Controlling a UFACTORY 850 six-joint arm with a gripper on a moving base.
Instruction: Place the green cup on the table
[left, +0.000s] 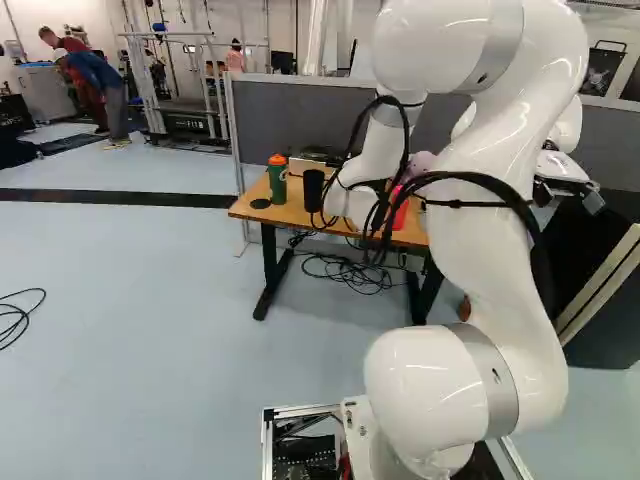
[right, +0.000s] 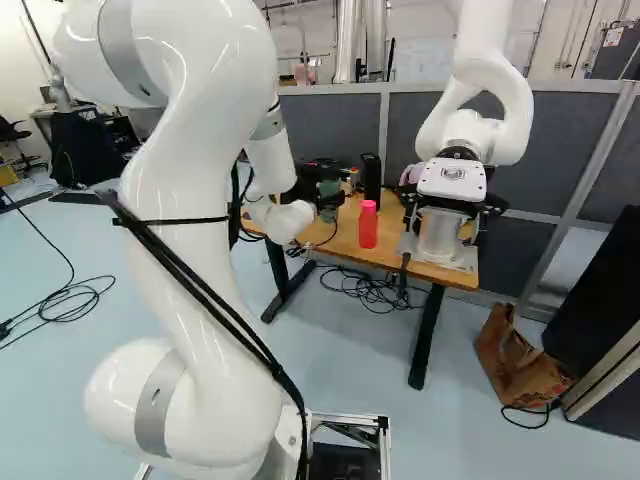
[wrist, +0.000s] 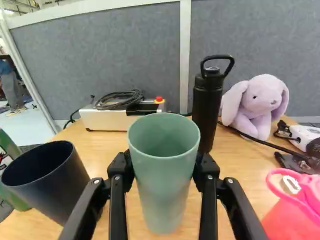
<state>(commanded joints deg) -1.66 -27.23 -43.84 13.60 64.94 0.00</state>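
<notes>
1. Black gripper (wrist: 162, 165), nearest in the wrist view, holds the green cup (wrist: 164, 175) upright, a finger against each side. The cup is over the table (wrist: 95, 150); whether its base touches the wood, I cannot tell. Beside the gripper stand a dark cup (wrist: 65, 187) and, opposite, a pink bottle (wrist: 295, 217); a black bottle (wrist: 207, 110) stands ahead. The cup looks light, smooth and fairly stiff, tapering downward, so it might slip. Best hold: both sides below the rim, squeezed gently.
2. White arm (left: 480, 270) fills much of the left base view, hiding the gripper's fingers.
3. Past the arm in the right base view, another robot (right: 505, 120) stands across the table from the gripper.
</notes>
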